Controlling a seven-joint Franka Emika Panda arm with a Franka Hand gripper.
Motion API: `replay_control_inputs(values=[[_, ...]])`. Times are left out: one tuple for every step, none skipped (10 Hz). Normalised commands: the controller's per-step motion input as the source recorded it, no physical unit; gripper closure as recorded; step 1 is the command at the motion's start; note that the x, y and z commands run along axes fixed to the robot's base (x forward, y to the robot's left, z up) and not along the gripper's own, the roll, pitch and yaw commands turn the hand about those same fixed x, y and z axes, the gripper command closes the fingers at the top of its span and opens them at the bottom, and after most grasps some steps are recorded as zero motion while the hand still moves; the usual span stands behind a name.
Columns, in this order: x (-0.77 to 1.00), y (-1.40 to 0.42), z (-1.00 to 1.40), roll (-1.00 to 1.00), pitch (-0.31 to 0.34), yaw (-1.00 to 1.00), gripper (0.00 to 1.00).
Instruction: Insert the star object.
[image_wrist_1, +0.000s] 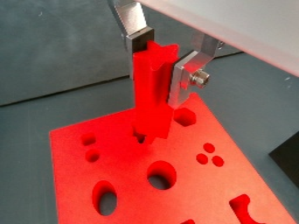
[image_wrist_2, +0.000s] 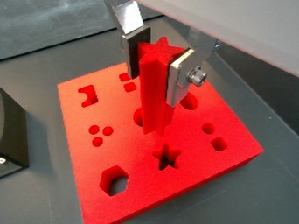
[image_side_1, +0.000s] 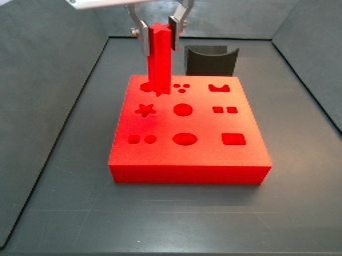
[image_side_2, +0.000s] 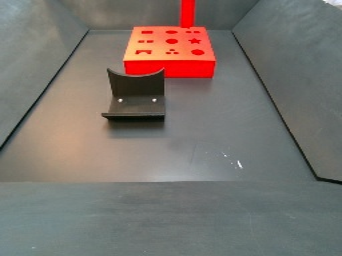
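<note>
The star object (image_wrist_2: 149, 87) is a long bright red peg with a star-shaped end, held upright. My gripper (image_wrist_2: 158, 66) is shut on its upper part, with a finger (image_wrist_1: 181, 79) on each side, as both wrist views show. In a side view the gripper (image_side_1: 160, 20) holds the peg (image_side_1: 159, 60) over the far left part of the red block (image_side_1: 201, 150). The peg's lower end is above the block's top, beside a small hole (image_wrist_1: 142, 137). The star-shaped hole (image_wrist_2: 170, 158) (image_side_1: 146, 110) is open and a short way from the peg's foot. The foot does not touch the block.
The block has several other shaped holes. The dark fixture (image_side_1: 210, 58) stands just beyond the block; it also shows in a side view (image_side_2: 134, 95). Grey walls (image_side_1: 80, 90) ring the dark floor.
</note>
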Motion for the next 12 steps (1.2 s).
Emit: replay_control_inputs(values=[[-0.35,0.17,0.0,-0.44,-0.296,0.28,1.0],[-0.22,0.0,-0.05,-0.11,-0.127,0.33,1.0],[-0.29,-0.16,-0.22,0.0,-0.129,0.69,1.0],[-0.08,-0.18,-0.22,0.13,-0.154,0.89,1.0],[-0.01,-0.11,-0.18,0.21,-0.131,0.85,1.0],[0.0,-0.07,-0.18,0.28,-0.03,0.75,1.0],[0.05,0.0,-0.16,0.28,0.0,0.75,1.0],[0.2,-0.07,-0.11,0.27,0.071,0.54,1.0],[0.11,-0.01,-0.19,0.09,0.13,0.0,1.0],[0.21,-0.03,-0.43,0.0,0.154,-0.15,1.0],[0.34,-0.02,-0.54,0.0,0.259,-0.23,1.0],[0.13,0.0,-0.45,0.0,0.341,-0.33,1.0]])
